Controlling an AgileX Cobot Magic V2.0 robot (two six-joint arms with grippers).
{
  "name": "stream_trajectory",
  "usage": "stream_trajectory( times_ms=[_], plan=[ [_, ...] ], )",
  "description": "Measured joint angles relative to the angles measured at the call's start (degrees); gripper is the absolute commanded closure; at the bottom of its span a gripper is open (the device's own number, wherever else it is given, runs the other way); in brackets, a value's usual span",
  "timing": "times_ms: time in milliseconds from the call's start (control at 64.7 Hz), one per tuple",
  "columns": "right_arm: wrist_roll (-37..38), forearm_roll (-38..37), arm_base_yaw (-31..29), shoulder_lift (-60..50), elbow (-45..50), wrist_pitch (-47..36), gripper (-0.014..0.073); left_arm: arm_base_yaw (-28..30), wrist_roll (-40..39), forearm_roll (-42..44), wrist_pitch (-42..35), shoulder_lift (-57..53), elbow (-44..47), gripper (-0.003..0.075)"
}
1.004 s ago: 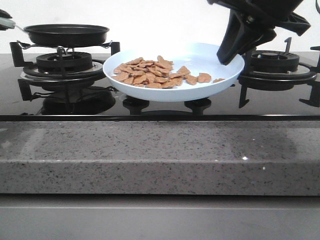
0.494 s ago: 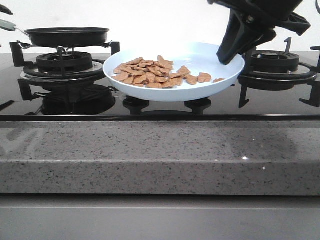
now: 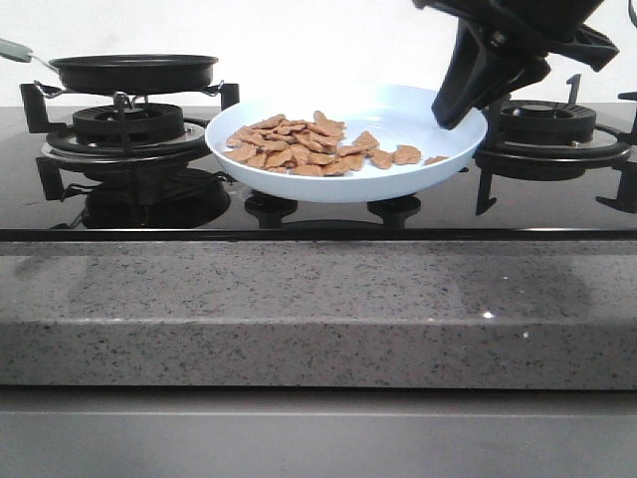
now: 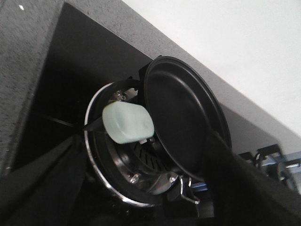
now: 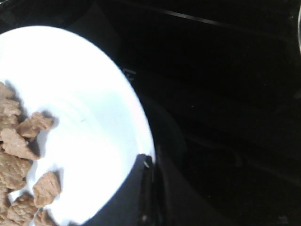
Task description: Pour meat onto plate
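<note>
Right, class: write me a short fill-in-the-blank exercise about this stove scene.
1. The meat lies on the pale blue ____.
2. The black frying pan sits on the burner on the robot's ____ side.
3. The right gripper holds the plate at its ____.
4. Inside, the pan looks ____.

Missing words: plate; left; rim; empty

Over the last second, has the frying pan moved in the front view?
Hardly. The frying pan sits on the same left burner; only its handle tip seems to sit slightly differently.

Black glass cooktop (image 3: 299, 221) set in a speckled grey stone counter (image 3: 299, 309).
Burner grates stand on it: one (image 3: 557, 134) beside the right gripper (image 3: 460, 112), one (image 3: 124, 129) well apart.
</note>
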Motion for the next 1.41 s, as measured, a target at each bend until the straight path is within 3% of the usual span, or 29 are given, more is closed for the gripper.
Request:
stream_trajectory(
  times_ms=[216, 494, 726, 1112, 1406],
  plan=[
    [0.00, 0.00, 0.00, 0.00, 0.00, 0.00, 0.0713, -2.15, -3.80, 11.60, -0.35, -9.77, 0.00, 0.0207],
    [0.00, 0.00, 0.00, 0.00, 0.00, 0.00, 0.0713, -18.57, -19.46, 40.63, -1.48, -22.20, 0.56, 0.0207],
    [0.00, 0.00, 0.00, 0.00, 0.00, 0.00, 0.0713, -29.64, -34.05, 61.16, -2.29, -32.67, 8.37, 0.0207],
    [-0.03, 0.00, 0.00, 0.00, 0.00, 0.00, 0.0713, -31.51, -36.80, 64.38, -2.52, -46.90, 21.43, 0.0206],
    [-0.03, 0.00, 0.00, 0.00, 0.00, 0.00, 0.0713, -31.51, -36.80, 64.48, -2.52, -48.83, 23.07, 0.0207]
  ],
)
